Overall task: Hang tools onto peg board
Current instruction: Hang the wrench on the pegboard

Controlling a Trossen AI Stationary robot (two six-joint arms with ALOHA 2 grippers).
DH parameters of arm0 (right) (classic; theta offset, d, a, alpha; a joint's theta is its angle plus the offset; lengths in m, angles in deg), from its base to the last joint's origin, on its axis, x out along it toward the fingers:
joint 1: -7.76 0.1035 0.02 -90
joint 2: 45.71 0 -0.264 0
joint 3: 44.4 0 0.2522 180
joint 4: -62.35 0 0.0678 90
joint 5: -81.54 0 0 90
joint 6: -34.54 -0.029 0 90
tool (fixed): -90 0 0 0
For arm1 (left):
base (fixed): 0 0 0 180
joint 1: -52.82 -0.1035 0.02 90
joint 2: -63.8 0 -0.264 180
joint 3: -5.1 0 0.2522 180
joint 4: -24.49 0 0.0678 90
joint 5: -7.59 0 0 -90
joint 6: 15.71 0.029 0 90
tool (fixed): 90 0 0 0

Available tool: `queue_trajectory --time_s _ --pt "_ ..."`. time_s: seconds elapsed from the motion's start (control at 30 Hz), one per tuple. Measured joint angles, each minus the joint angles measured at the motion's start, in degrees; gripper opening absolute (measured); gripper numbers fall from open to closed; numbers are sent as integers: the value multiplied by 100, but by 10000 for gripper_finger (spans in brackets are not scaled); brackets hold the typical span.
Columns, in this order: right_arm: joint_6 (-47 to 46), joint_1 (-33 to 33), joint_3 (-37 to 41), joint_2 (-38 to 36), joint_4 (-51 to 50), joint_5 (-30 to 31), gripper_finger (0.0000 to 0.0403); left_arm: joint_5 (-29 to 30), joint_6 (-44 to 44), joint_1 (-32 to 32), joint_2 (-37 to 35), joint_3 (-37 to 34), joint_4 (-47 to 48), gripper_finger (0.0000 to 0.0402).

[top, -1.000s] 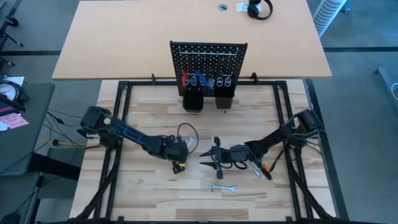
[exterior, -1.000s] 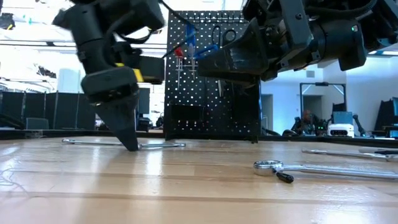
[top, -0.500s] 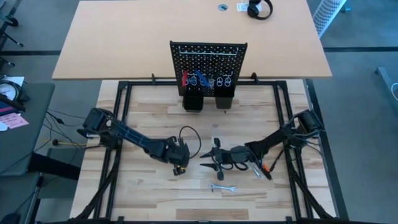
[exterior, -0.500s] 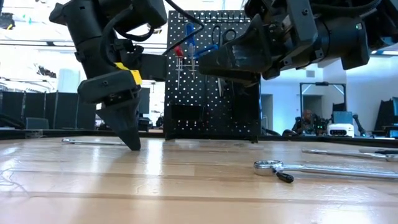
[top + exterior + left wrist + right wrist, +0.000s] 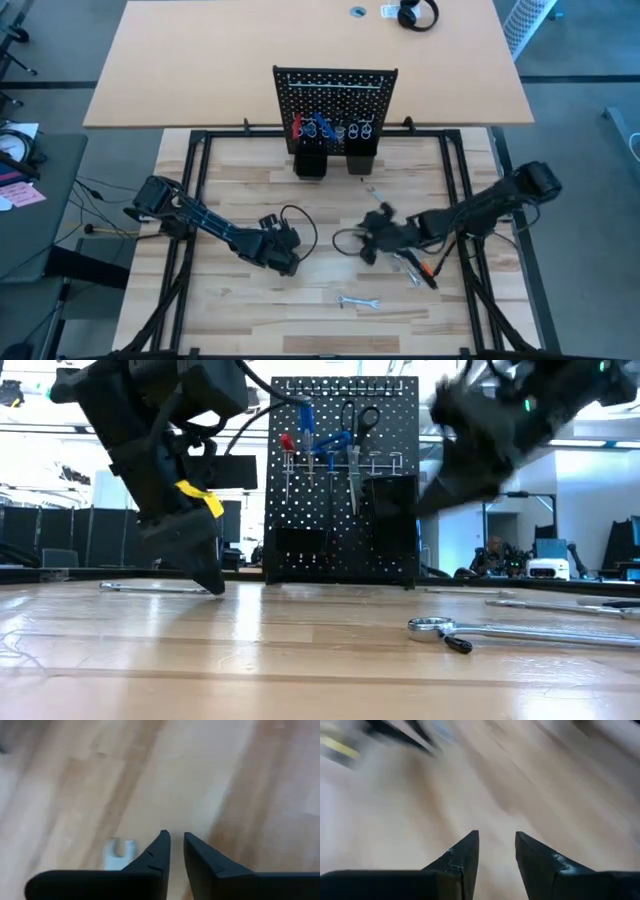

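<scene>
Two dark arms reach over a pale wooden table (image 5: 230,310), each ending in a pincer. The left pincer (image 5: 173,846) points down at the table's near left. Its two fingers stand a narrow gap apart with bare wood showing between them, so it grips nothing. Just beside its fingertips lies the open end of a silver wrench (image 5: 120,854), flat on the wood; whether a finger touches it cannot be told.

The right pincer (image 5: 496,851) hangs above the middle of the table, its image smeared in the side view. Its fingers are parted a little wider and hold nothing.

At the far edge stands the peg board (image 5: 335,105), an upright black perforated panel. On it hang a red-handled tool (image 5: 287,445), blue-handled tools (image 5: 308,422) and black scissors (image 5: 356,420).

Other tools lie loose on the table: a small silver wrench (image 5: 356,301) near the front edge, a long ring-ended wrench (image 5: 500,630) on the right, and an orange-and-black tool (image 5: 427,272) under the right arm.
</scene>
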Motion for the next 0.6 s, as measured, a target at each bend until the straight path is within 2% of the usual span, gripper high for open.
queue_trajectory --time_s 0.1,0.2,0.4,0.47,0.53,0.6 --pt "-460 -333 4 -66 -1292 -8 136 394 -129 41 0 -38 -99 58" --pt "-343 -816 70 -54 -1741 -17 149 607 -147 96 -2 -237 -452 61" --pt "360 -1922 552 -74 -1517 -232 208 664 -94 113 -9 -718 -1528 61" --pt "576 -2164 763 -72 -1098 -470 223 694 -57 159 -17 -836 -1749 61" --pt "679 -2247 954 -71 -519 -681 228 705 -45 206 -17 -875 -1802 61" --pt "666 -2294 1060 -52 -414 -681 222 708 12 233 -17 -890 -1837 61"
